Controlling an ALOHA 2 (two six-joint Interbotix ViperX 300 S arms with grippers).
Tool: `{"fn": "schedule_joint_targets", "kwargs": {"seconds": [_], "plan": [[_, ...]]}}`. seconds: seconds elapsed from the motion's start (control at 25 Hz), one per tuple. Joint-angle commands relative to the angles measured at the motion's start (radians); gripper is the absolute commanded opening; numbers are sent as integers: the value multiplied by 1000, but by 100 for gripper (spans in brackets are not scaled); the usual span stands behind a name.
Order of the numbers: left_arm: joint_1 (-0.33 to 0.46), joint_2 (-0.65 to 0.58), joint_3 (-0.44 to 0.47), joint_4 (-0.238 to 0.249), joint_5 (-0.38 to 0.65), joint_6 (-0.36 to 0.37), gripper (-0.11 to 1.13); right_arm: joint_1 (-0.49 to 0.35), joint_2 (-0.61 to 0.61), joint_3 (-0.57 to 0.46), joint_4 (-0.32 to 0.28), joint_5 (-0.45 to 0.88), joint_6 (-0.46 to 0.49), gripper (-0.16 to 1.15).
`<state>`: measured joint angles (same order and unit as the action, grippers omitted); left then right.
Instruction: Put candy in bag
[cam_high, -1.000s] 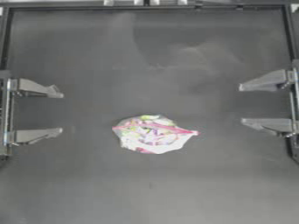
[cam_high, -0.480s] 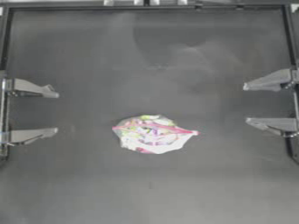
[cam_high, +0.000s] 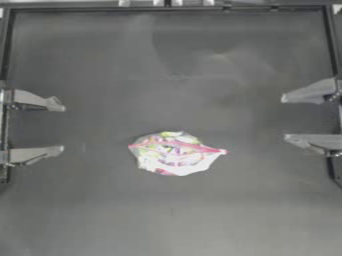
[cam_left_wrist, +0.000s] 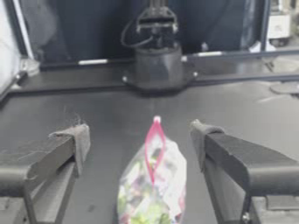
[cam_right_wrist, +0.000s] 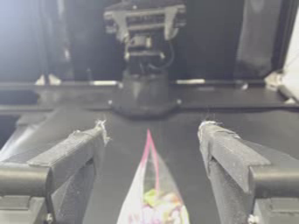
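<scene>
Right end effector released, edged farther back; left end effector released; bag unmoved.

We see the dark matte table under soft, even light from above, with a pale hazy sheen across its far middle. The clear plastic zip bag with the pink-red strip reads bright and slightly washed out, casting almost no shadow. In both wrist views the near dark jaws are soft and blurred, and the bag's sweets smear together. A strong white glare burns along the right wrist view's edge.
</scene>
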<state>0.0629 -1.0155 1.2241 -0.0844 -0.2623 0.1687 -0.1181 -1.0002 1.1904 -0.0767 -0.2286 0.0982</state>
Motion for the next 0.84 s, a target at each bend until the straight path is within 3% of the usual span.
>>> {"fn": "schedule_joint_targets", "kwargs": {"seconds": [0.04, 0.84], "plan": [[0, -15, -3, -2, -8, 0, 99, 0, -29, 2, 3, -3, 3, 94], [8, -106, 35, -6, -8, -5, 99, -2, -104, 31, 11, -3, 2, 94]]}}
